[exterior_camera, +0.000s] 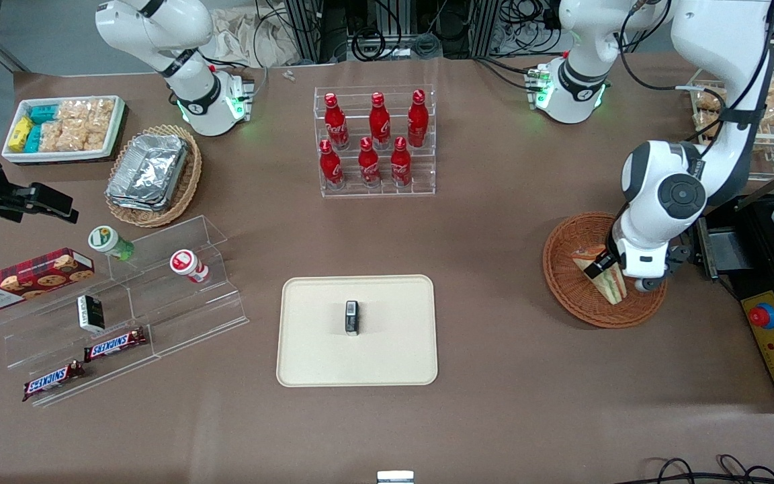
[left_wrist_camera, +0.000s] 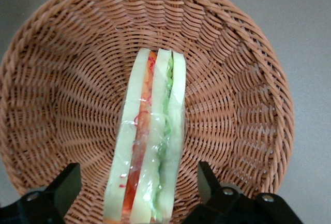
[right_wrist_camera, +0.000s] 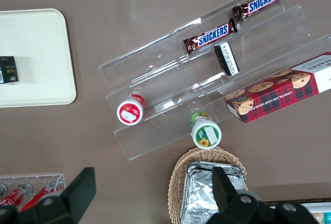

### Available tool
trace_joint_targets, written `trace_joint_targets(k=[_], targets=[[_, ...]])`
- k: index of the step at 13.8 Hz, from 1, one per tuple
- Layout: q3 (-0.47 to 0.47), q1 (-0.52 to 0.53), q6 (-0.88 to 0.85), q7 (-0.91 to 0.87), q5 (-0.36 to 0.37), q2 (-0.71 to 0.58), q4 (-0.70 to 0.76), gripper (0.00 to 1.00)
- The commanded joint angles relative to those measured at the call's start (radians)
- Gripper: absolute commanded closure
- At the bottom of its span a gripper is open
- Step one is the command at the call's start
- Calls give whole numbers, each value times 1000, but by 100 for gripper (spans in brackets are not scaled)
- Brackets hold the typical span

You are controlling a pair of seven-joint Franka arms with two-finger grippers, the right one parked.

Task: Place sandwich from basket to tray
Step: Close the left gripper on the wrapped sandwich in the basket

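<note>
Sandwich (left_wrist_camera: 150,146) first: you have it standing on edge in the reddish-brown wicker basket (left_wrist_camera: 243,69), wrapped in clear film, its orange-red and green filling stripes facing your wrist camera between pale slices of bread. Your gripper (left_wrist_camera: 137,193) is just above the basket with its fingers (left_wrist_camera: 64,188) spread wide, one on each side of the wedge, and a visible gap separates each finger from the bread, so nothing is pinched. From the front view you see the left arm bent low over the basket (exterior_camera: 562,269) at the working arm's end of the table, with the sandwich (exterior_camera: 605,275) showing just under the wrist and your gripper (exterior_camera: 619,272) close above it. The cream tray (exterior_camera: 313,356) lies well apart from the basket, near the middle of the table and nearer to the front camera, and you can see a small dark object (exterior_camera: 352,317) upright on it.
</note>
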Motion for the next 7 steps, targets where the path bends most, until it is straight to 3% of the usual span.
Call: trace_joint_targets(k=[1,2,3,6,7], targets=[[-3,8,68,-50,35,32,-21,0],[-3,8,68,-50,33,32,-19,0],[-3,8,67,-52,27,30,-16,13],[-3,8,67,-69,27,30,-15,84],[-3,8,67,-69,27,27,-10,97]])
